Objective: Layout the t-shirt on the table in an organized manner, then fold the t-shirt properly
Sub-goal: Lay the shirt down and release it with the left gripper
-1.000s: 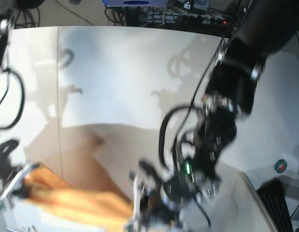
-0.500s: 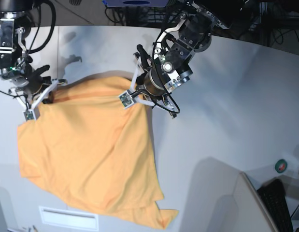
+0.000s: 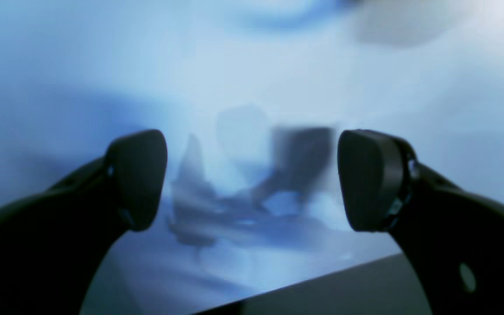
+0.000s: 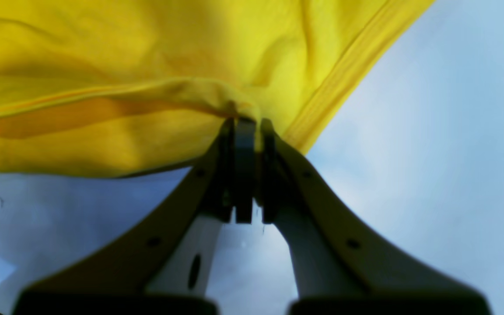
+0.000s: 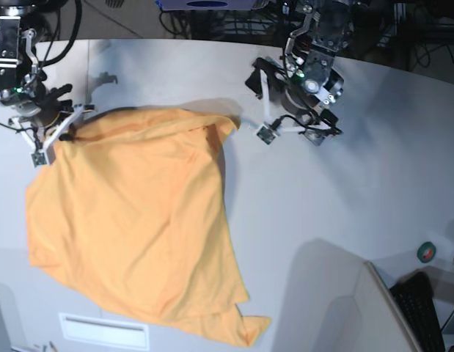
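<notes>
The light-orange t-shirt (image 5: 131,220) lies spread over the left half of the table (image 5: 359,183), its lower hem bunched near the front edge. My right gripper (image 5: 58,136) is at the shirt's far left corner and is shut on a fold of the fabric (image 4: 217,105); in the right wrist view its jaws are pressed together (image 4: 245,124). My left gripper (image 5: 289,132) hovers over bare table to the right of the shirt's far right corner (image 5: 225,126), clear of the cloth. It stands wide open (image 3: 252,175) with nothing between its dark fingers (image 3: 140,175).
A green tape roll (image 5: 426,251) and a black keyboard (image 5: 421,308) sit at the lower right, beside a raised grey panel (image 5: 344,308). A white slotted plate (image 5: 102,330) lies at the front left. Cables run behind the far edge.
My left gripper has opened, let go of the shirt's far right corner and moved right, away from it. That corner has dropped onto the table. The right gripper keeps its grip.
</notes>
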